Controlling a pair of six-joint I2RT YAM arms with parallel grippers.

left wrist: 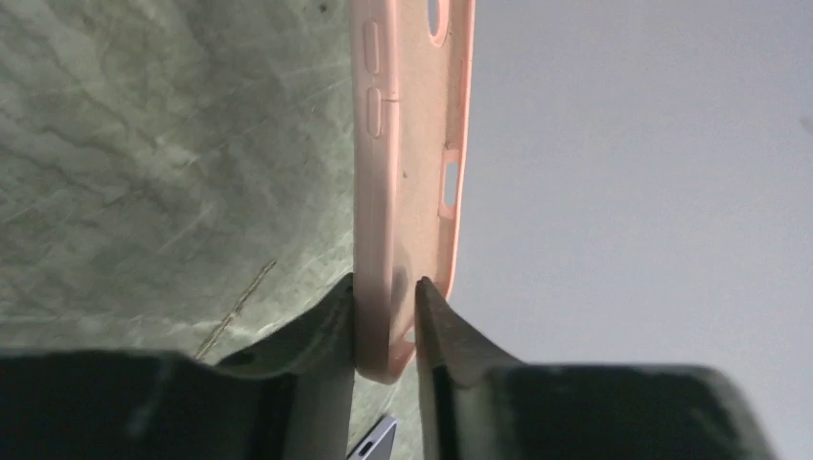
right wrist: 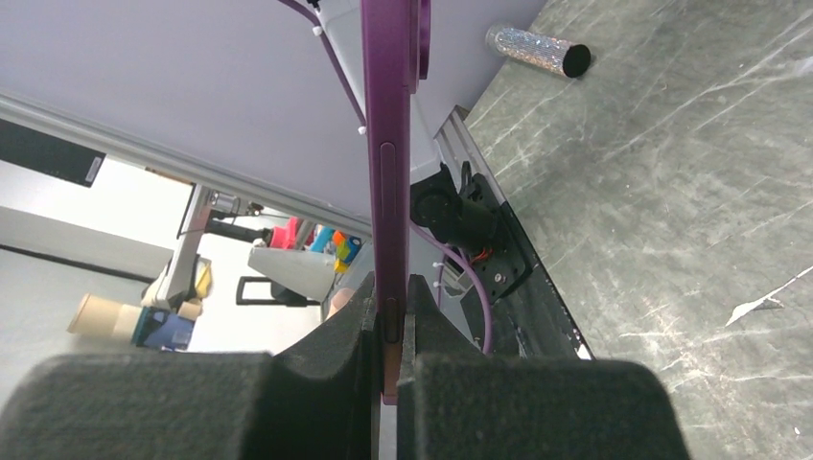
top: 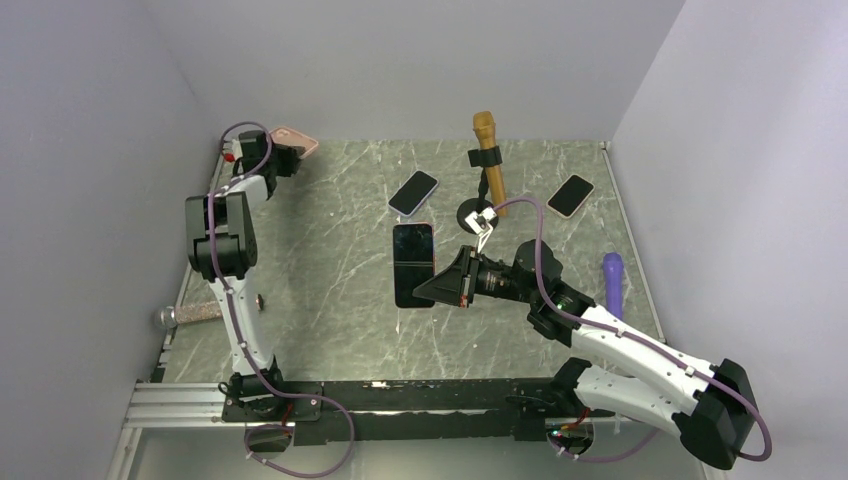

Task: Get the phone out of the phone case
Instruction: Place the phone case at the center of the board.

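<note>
The phone [top: 413, 265], dark screen up to the overhead camera, is clenched at its near edge by my right tool [top: 424, 290] and held off the surface [top: 330, 330]. The pink phone case [top: 295, 142] is gripped by my left tool [top: 288, 156], well apart from the phone. Past my right tool's tips lie two other phones [top: 413, 192] [top: 570, 195], with a gold microphone [top: 489, 150] on a stand between them. A purple cylinder [top: 612, 280] lies back beside that tool's arm, and a glittery cylinder [top: 190, 314] lies back behind my left tool. From my left wrist, the case runs straight ahead from my fingertips, its end clamped between both fingers [left wrist: 331, 321], with button bumps and cutouts showing along it. From my right wrist, the phone stands edge-on, purple, squeezed tight between my two pads [right wrist: 431, 316] and reaching straight out ahead of them.
</note>
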